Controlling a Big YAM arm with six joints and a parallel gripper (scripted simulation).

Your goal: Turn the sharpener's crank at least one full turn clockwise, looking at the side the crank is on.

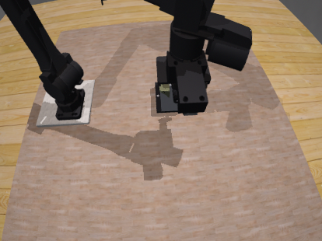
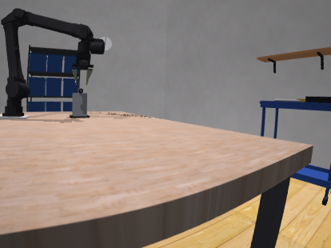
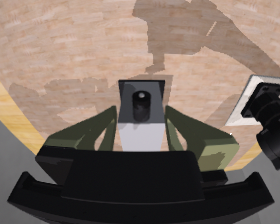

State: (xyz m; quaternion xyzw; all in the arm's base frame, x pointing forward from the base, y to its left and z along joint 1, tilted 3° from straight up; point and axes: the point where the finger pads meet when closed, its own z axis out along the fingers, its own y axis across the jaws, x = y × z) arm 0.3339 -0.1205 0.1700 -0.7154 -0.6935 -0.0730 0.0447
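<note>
The sharpener is a small grey box on a dark base, standing on the table. Its crank knob sticks up at the top. In the wrist view the sharpener lies straight below, with the dark knob between my olive fingers. My gripper hangs open directly above the knob, with a gap between fingertips and knob. In the top view the gripper body covers most of the sharpener; only its dark base and one fingertip show.
The arm's base stands on a white plate at the table's left. A blue rack stands behind the table. A blue cart and a wall shelf are off to the right.
</note>
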